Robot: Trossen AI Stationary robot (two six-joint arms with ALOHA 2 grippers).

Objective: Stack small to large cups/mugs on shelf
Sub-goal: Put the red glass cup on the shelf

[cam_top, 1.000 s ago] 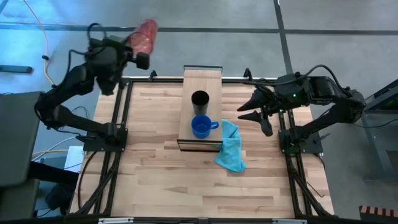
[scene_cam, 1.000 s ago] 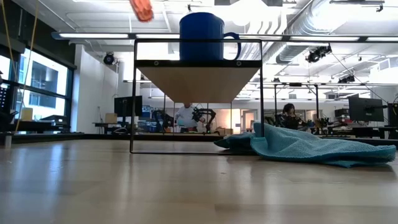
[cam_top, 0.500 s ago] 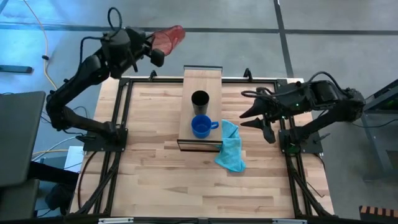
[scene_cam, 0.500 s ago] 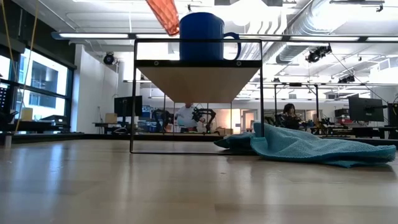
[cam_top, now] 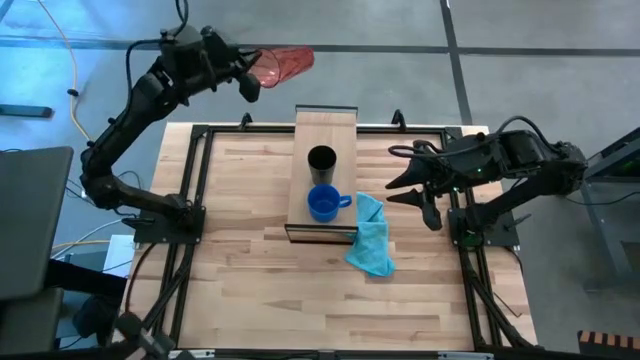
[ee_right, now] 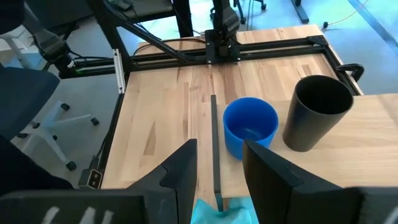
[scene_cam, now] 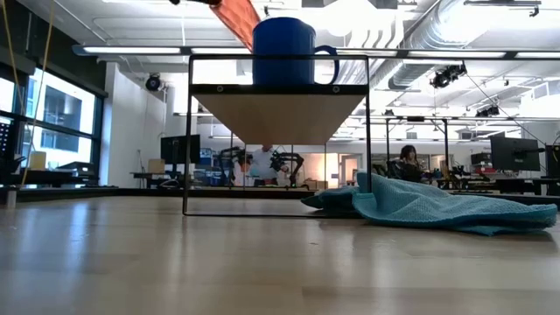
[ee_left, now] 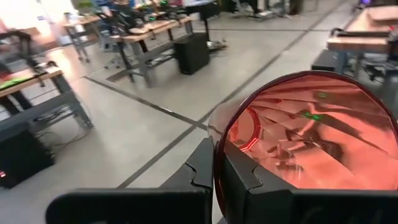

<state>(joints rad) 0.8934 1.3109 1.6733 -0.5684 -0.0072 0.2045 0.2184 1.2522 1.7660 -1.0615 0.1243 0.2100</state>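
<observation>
My left gripper is raised beyond the table's far-left corner and is shut on the translucent red tumbler, which also shows at the low view's top edge as the tumbler. On the light-wood shelf the black cup stands on its base mid-board. The blue mug stands nearer the near end, handle toward the right. My right gripper hovers open to the right of the shelf, and its wrist view faces the blue mug and the black cup. My left gripper has the tumbler by its rim, with one finger outside the wall and the other finger showing through the red wall inside the mouth. The tumbler is lifted clear and lies about level, base pointing toward the table's right.
A light-blue cloth lies crumpled on the slatted tabletop by the shelf's near right corner and shows as the cloth in the low view. The shelf's black frame stands on the table. The far end of the board is bare.
My left gripper has swung toward the table's right along the far edge, carrying the tumbler closer to the shelf's far end. The tumbler has tipped from pointing away over the far edge to lying about level, base toward the right.
</observation>
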